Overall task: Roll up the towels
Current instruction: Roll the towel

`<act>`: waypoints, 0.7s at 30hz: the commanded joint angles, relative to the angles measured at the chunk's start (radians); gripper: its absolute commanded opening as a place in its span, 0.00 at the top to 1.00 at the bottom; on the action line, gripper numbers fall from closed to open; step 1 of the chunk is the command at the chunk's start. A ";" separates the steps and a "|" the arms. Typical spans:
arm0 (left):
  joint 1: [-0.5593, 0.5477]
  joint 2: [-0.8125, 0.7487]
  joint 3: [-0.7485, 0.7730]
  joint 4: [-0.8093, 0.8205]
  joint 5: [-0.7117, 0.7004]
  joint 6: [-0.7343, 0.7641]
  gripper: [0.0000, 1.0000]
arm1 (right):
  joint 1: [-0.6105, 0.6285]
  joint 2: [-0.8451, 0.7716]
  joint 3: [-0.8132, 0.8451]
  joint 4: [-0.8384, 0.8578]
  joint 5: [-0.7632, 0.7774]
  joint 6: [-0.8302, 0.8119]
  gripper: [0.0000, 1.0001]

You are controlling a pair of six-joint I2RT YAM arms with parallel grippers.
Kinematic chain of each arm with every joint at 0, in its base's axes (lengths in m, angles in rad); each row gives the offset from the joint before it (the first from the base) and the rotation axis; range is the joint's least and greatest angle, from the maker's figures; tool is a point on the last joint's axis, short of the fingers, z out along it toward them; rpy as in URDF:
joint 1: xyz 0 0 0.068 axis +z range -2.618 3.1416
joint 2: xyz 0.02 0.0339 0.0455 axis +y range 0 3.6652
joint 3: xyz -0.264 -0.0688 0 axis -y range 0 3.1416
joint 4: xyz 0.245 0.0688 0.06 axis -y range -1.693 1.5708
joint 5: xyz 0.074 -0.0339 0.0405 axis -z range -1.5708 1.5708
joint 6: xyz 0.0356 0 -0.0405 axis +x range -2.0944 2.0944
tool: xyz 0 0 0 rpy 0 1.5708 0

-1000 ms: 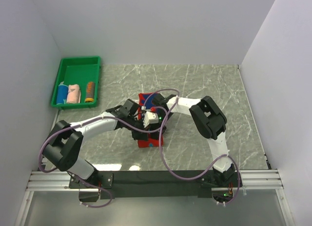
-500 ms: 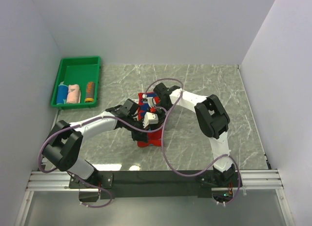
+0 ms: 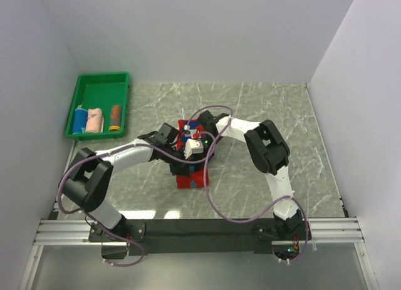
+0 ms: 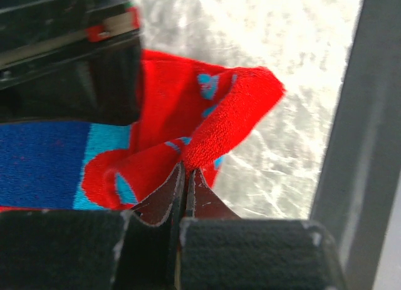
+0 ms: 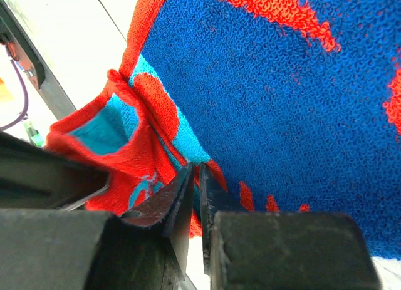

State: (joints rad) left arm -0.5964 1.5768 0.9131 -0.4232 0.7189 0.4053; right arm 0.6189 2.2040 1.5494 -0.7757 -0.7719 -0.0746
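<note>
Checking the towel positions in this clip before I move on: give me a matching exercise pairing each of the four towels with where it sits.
Things:
1. blue rolled towel
2. pale pink rolled towel
3. orange rolled towel
4. red-and-blue towel

Places:
A. on the table, outside the green tray
B. right end of the row in the tray
C. left end of the row in the tray
D. middle of the row in the tray

Pairs: 1-C; 2-D; 3-B; 4-A
</note>
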 commanded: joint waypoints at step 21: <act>0.029 0.227 0.133 -0.026 -0.076 0.001 0.96 | -0.183 -0.130 -0.041 -0.059 0.052 0.013 0.43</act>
State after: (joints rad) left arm -0.5705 1.7775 1.0176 -0.4198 0.6838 0.3973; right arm 0.4545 2.1323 1.5269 -0.8421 -0.7258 -0.0677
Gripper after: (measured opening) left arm 0.056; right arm 0.572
